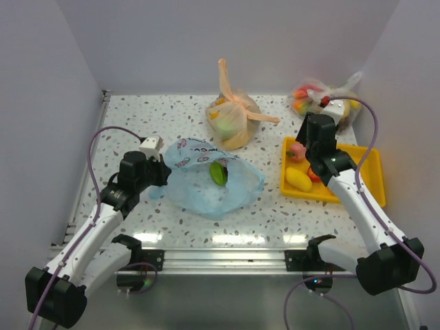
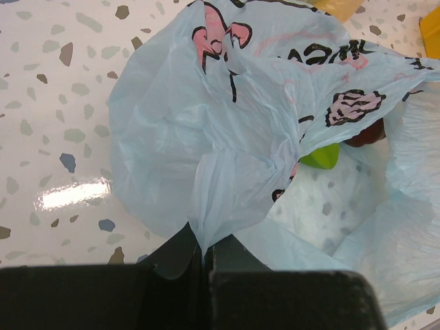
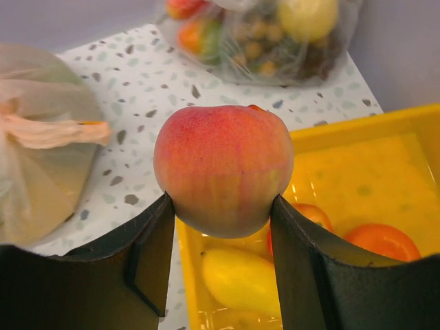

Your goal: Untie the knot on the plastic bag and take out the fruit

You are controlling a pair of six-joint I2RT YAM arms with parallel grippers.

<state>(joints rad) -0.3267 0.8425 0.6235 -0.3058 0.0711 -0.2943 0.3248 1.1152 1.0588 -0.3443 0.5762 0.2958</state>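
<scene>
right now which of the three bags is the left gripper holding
The light blue bag with pink prints: its film is pinched in the left gripper. The orange bag and clear bag sit untouched.

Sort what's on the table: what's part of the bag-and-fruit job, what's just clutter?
Job: blue bag, pinched by the shut left gripper; green fruit inside it; peach in the right gripper; yellow tray holding fruit.
Lying about: orange bag, tied; clear bag of fruit at the back.
</scene>
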